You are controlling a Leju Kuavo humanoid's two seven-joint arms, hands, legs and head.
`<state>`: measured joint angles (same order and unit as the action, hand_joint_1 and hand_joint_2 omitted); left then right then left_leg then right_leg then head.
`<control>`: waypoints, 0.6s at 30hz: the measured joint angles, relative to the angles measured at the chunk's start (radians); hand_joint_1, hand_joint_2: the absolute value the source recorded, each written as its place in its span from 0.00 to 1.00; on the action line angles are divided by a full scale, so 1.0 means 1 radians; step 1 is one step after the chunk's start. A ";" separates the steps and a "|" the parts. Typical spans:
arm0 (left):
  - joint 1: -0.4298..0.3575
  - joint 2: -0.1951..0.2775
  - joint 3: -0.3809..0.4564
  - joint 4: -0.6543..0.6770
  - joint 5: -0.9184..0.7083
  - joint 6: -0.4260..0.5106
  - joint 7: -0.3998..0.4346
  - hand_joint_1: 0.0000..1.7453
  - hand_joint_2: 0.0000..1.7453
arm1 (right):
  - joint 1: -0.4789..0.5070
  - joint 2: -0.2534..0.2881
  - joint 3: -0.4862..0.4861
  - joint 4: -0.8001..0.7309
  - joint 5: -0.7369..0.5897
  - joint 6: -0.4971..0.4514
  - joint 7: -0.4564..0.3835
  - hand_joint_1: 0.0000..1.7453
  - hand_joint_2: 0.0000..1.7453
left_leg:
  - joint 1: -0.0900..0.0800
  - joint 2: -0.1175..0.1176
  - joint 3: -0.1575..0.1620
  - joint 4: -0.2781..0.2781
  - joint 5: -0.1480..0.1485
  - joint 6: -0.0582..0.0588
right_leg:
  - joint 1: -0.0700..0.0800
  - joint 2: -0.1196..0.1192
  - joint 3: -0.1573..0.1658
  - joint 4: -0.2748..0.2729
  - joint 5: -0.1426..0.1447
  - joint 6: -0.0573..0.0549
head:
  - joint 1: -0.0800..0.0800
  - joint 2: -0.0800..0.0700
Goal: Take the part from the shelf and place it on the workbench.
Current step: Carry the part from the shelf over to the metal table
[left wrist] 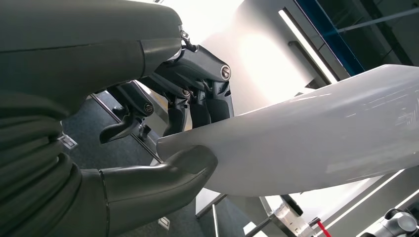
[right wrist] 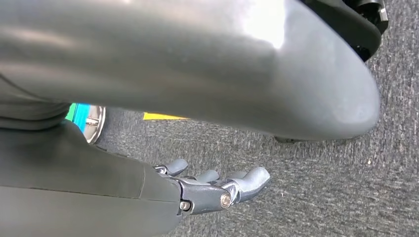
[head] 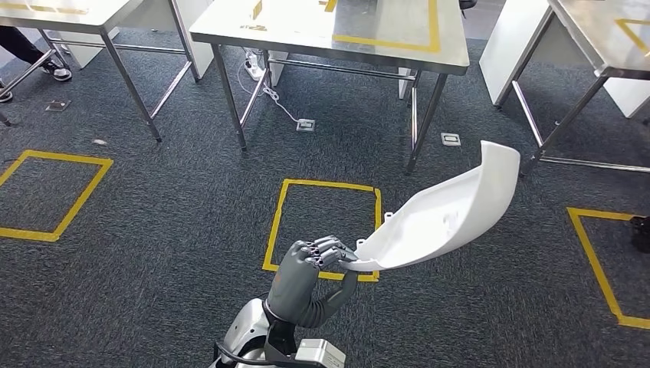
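While carpet lies below, left hand [head: 310, 268] grips part [head: 444, 215].

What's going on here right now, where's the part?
The left hand holds the white part by one end, thumb under the edge and fingers on top, carrying it in the air over the grey carpet. The part is not on the workbench yet; that steel table stands ahead, across a yellow taped square. The right hand hangs with nothing in it, fingers extended above the carpet.
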<state>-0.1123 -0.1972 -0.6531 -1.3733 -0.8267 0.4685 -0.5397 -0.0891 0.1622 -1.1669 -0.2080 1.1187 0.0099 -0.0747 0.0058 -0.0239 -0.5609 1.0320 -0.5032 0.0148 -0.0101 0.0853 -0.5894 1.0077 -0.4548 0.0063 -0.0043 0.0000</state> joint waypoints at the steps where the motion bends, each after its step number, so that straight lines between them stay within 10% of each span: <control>1: 0.000 0.000 0.000 0.000 0.000 0.000 0.000 1.00 1.00 | 0.000 0.000 0.000 0.000 0.000 0.000 0.000 0.00 0.00 | 0.000 0.000 0.000 0.000 0.000 0.001 | 0.000 0.000 0.001 -0.002 0.001 0.003 | 0.000 0.000; 7: 0.000 0.000 0.000 0.000 0.000 -0.001 0.000 1.00 1.00 | 0.000 0.000 0.000 0.000 0.000 0.000 0.000 0.00 0.00 | -0.002 0.000 0.000 0.001 -0.002 0.004 | -0.003 0.000 0.002 -0.006 0.001 0.027 | 0.000 0.000; 18: 0.000 0.000 0.000 0.002 0.000 -0.002 0.000 1.00 1.00 | 0.000 0.001 0.000 0.000 0.000 0.000 -0.005 0.00 0.00 | 0.000 0.000 0.001 -0.001 -0.001 0.002 | 0.000 -0.001 0.000 -0.003 0.000 0.029 | 0.000 0.000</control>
<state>-0.1127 -0.1971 -0.6531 -1.3718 -0.8267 0.4665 -0.5397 -0.0893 0.1628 -1.1669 -0.2082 1.1188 0.0096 -0.0800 0.0058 -0.0239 -0.5603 1.0315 -0.5046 0.0169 -0.0105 0.0846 -0.5898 1.0049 -0.4550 0.0353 -0.0046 0.0000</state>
